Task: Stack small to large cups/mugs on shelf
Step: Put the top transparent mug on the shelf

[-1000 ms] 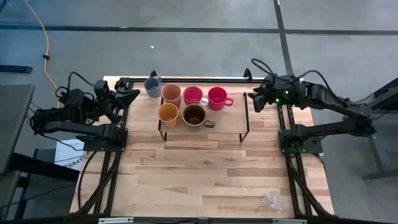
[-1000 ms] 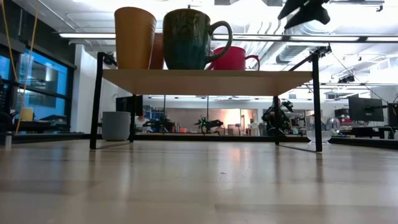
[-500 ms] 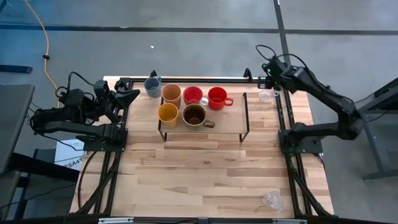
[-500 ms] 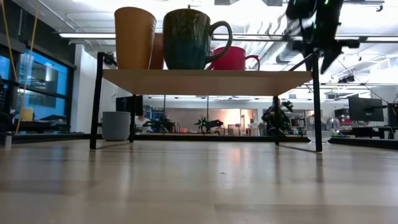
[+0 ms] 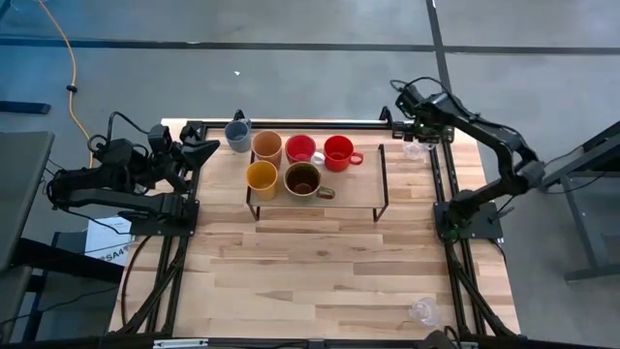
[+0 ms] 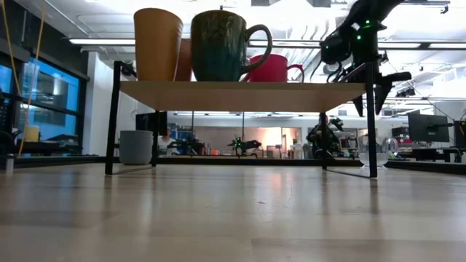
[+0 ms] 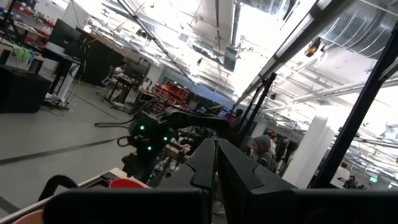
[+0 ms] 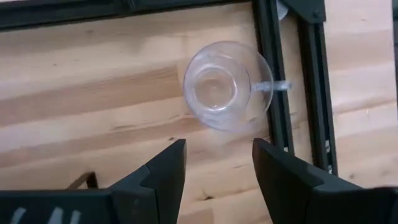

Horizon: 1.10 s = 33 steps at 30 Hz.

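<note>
While your left gripper [image 5: 199, 150] waits clenched at the counter's [image 5: 320, 262] far-left corner, the high view shows your right gripper [image 5: 418, 136] has swung over the clear glass cup [image 5: 417, 150] beside the shelf [image 5: 354, 189]. Low view: it hangs near the shelf's post. Right wrist view: jaws released, cup [image 8: 221, 84] just ahead, ready for pickup.

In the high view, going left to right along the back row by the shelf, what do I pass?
Left gripper → grey-blue mug → peach tumbler → pink cup → red cup → right gripper above the clear glass cup.
</note>
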Motion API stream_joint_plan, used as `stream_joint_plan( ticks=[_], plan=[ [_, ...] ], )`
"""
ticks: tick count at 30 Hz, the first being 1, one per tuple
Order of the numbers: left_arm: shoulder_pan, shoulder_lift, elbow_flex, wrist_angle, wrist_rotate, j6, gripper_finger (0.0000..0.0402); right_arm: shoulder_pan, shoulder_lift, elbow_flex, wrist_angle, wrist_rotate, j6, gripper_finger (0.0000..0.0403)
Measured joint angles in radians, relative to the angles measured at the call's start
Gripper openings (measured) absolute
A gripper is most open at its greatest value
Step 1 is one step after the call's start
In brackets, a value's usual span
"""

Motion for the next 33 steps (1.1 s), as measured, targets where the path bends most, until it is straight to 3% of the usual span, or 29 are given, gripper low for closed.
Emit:
stream_joint_plan(
  ticks=[10, 16, 23, 28, 33],
  plan=[
    [0.0, 0.0, 0.0, 0.0, 0.0, 0.028, 0.0007, 0.069, 0.012, -0.02, -0.035, 0.157, 0.375, 0.0177],
    [0.0, 0.0, 0.0, 0.001, 0.0, 0.033, 0.0007, 0.096, -0.005, -0.186, 0.018, 0.137, 0.618, 0.0177],
    [0.0, 0.0, 0.0, 0.002, 0.0, 0.033, 0.0007, 0.096, -0.108, -0.272, 0.21, 0.197, 0.745, 0.0177],
    [0.0, 0.0, 0.0, 0.002, 0.0, 0.033, 0.0007, 0.061, -0.102, -0.315, 0.214, 0.196, 0.785, 0.0177],
    [0.0, 0.0, 0.0, 0.003, 0.0, 0.029, 0.0007, 0.034, -0.098, -0.37, 0.335, 0.184, 0.818, 0.0177]
  ],
)
